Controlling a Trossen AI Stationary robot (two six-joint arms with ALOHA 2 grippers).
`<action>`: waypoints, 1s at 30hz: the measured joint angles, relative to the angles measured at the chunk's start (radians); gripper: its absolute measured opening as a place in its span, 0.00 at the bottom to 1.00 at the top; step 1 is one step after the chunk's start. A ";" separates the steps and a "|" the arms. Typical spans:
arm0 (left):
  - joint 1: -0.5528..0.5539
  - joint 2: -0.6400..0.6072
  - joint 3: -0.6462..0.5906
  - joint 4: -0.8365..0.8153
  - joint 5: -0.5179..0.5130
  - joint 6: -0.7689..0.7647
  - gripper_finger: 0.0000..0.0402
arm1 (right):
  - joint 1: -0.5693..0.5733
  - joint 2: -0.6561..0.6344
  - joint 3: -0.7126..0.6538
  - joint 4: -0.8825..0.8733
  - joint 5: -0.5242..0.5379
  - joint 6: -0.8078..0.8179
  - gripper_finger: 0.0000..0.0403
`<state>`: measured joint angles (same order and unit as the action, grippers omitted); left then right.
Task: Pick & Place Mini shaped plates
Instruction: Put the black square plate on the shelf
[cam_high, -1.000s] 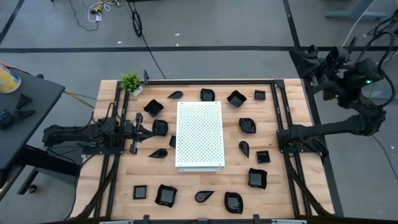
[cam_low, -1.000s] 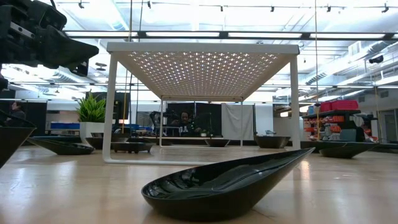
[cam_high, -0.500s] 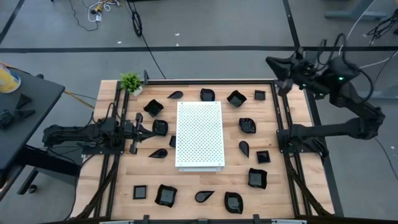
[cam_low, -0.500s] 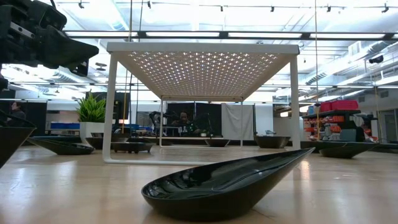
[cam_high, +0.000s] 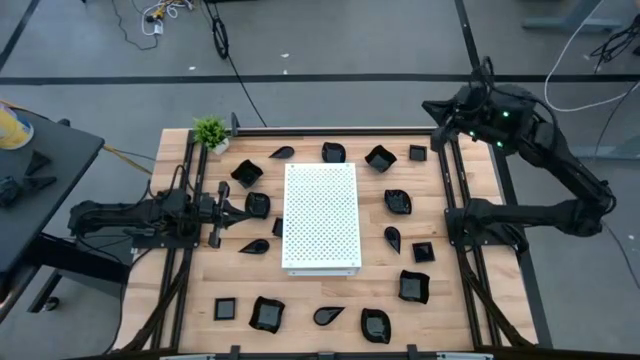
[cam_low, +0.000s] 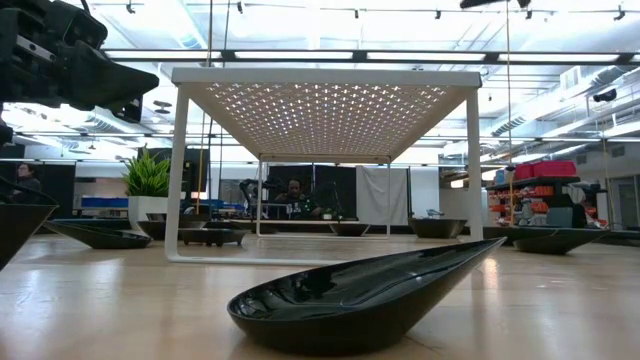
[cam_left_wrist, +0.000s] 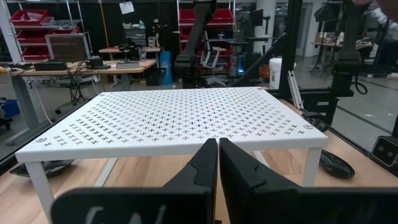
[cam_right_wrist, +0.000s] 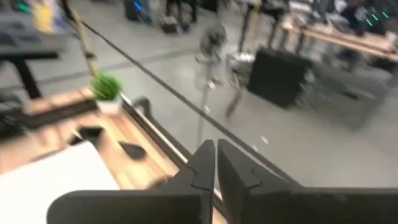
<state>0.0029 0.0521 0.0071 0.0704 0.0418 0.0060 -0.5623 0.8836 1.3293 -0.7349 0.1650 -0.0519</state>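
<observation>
Several small glossy black plates lie flat on the wooden table around the white perforated board (cam_high: 321, 217): a leaf-shaped one (cam_high: 327, 315) on the near side, which fills the low view (cam_low: 360, 295), square ones (cam_high: 417, 153) (cam_high: 227, 308), and wavy ones (cam_high: 398, 201) (cam_high: 247, 172). My left gripper (cam_high: 248, 207) (cam_left_wrist: 217, 152) is shut and hovers low at the board's left side, beside a plate (cam_high: 260, 204). My right gripper (cam_high: 432, 108) (cam_right_wrist: 216, 155) is shut and raised high over the table's far right corner, above the square plate. Neither gripper holds anything.
The board stands on four legs (cam_low: 177, 180), with room under it. A small green potted plant (cam_high: 211, 131) sits at the far left corner. Dark rails (cam_high: 452, 170) run along both sides of the table. Bare wood lies between the plates.
My right arm has swung from beyond the table's right side toward the left along the far edge. Its gripper now hangs over the far right corner. The left arm and the plates have kept still.
</observation>
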 joint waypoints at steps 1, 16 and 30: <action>0.000 0.000 0.000 0.000 0.000 0.000 0.05 | -0.021 0.004 0.000 -0.019 0.000 -0.002 0.05; 0.000 0.000 0.000 0.000 0.000 0.000 0.05 | -0.212 0.087 -0.079 -0.189 0.001 -0.035 0.05; 0.000 0.000 0.000 0.000 0.000 0.000 0.05 | -0.211 0.137 -0.102 -0.323 0.000 0.023 0.05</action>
<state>0.0029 0.0525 0.0067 0.0708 0.0421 0.0062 -0.7731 1.0206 1.2270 -1.0576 0.1654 -0.0285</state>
